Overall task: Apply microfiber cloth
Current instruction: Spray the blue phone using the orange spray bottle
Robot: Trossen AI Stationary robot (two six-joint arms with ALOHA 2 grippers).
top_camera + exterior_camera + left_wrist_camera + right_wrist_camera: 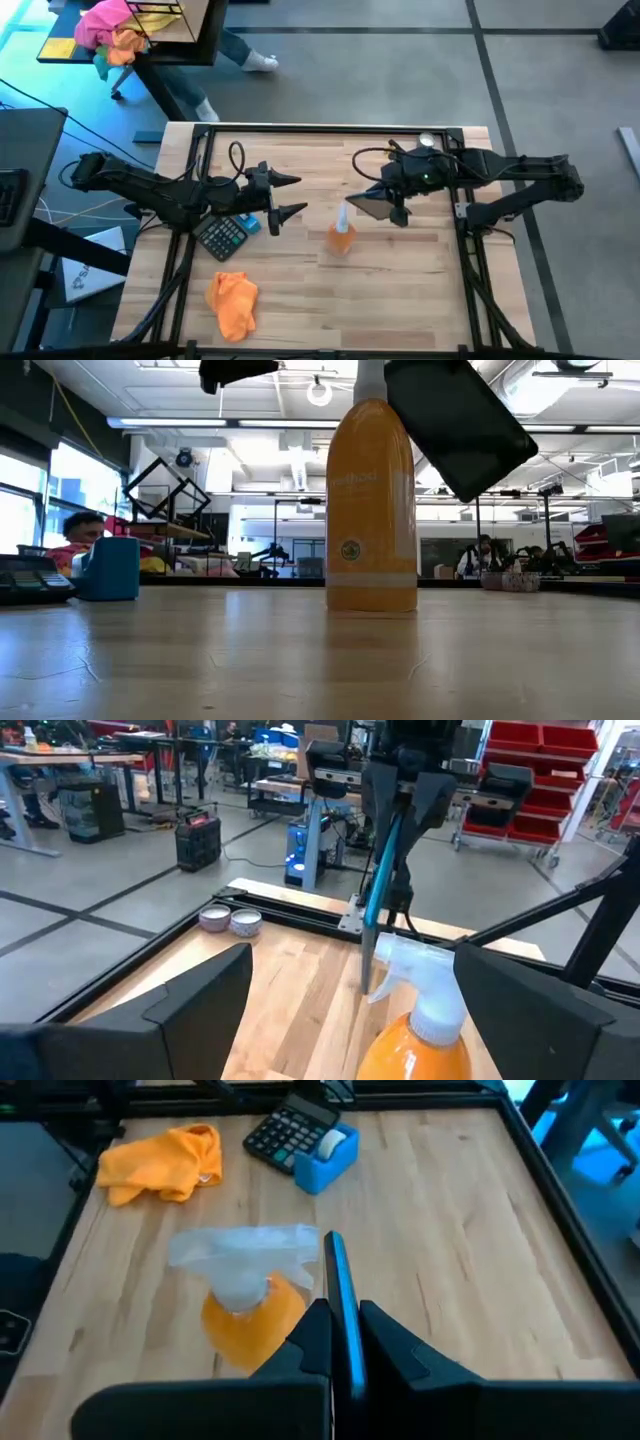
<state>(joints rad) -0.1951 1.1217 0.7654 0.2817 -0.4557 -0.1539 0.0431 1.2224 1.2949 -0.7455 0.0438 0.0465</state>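
- The right gripper [392,208] hangs over the middle of the table [420,290], its fingers pinching a thin dark tablet [340,1315] edge-on.
- The spray bottle [341,236] of orange liquid stands just beside that gripper, below the tablet's edge.
- The left gripper [290,196], fingers spread, hovers facing the bottle.
- A calculator [224,235] and a blue tape dispenser [326,1156] sit beneath the left arm.
- The microfiber cloth [232,303] lies crumpled near the table's front edge, well apart from both grippers.
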